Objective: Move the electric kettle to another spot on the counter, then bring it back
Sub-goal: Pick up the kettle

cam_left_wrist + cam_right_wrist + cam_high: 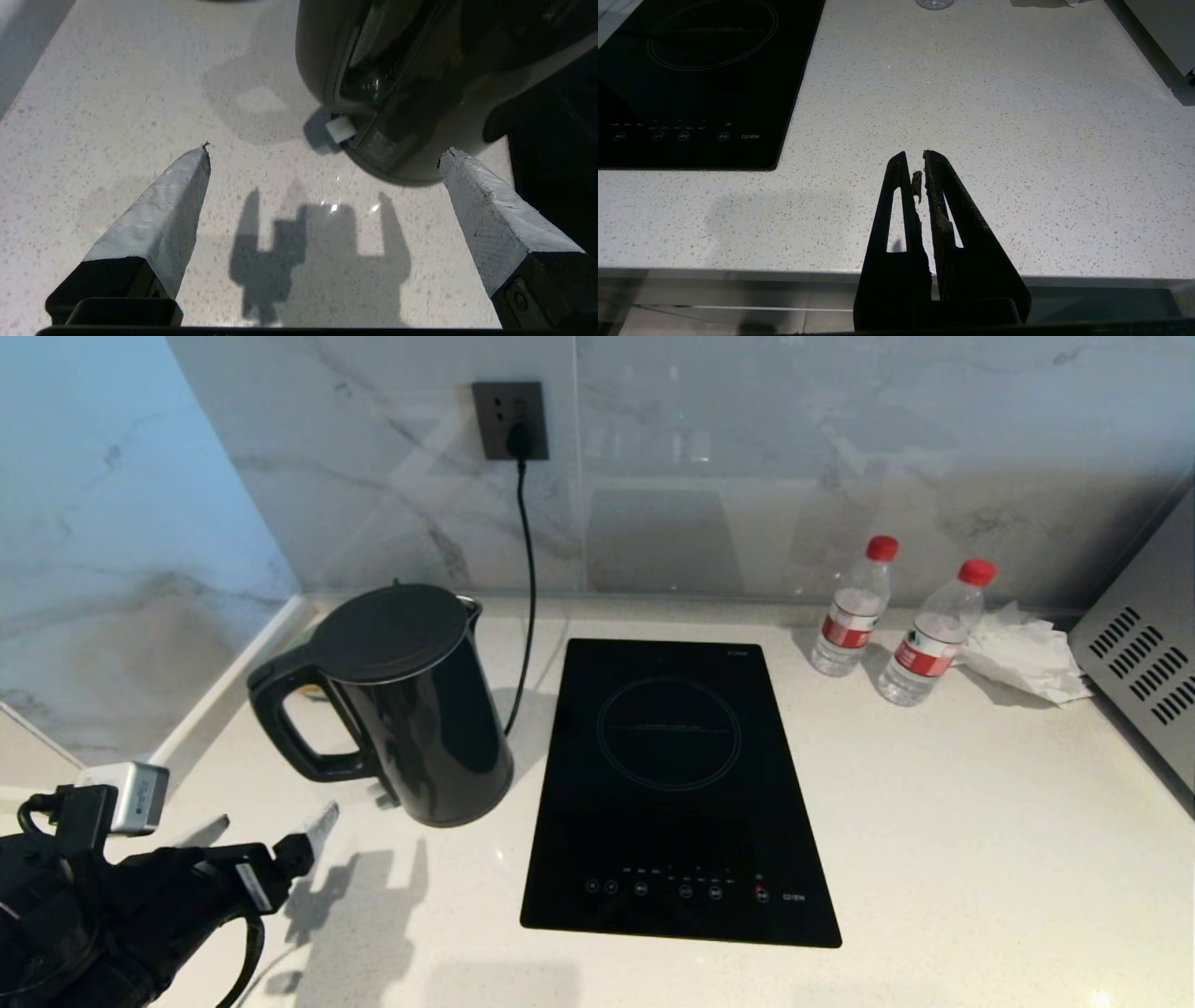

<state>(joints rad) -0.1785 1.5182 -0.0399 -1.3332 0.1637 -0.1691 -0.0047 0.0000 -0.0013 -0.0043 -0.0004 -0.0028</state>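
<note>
Marble walls backed a pale speckled bench (934, 821) with a black cooktop (672, 784) set into it. At its left rear corner stood the kettle (411, 709), upright, handle (289, 719) pointing left. The left end effector (322, 154) hung released and empty, fingers spread, near the handle but apart from it. The right end effector (920, 161) waited clenched over the front edge. A grip low on the handle might tip the kettle, and its cord (527, 588) could snag.
</note>
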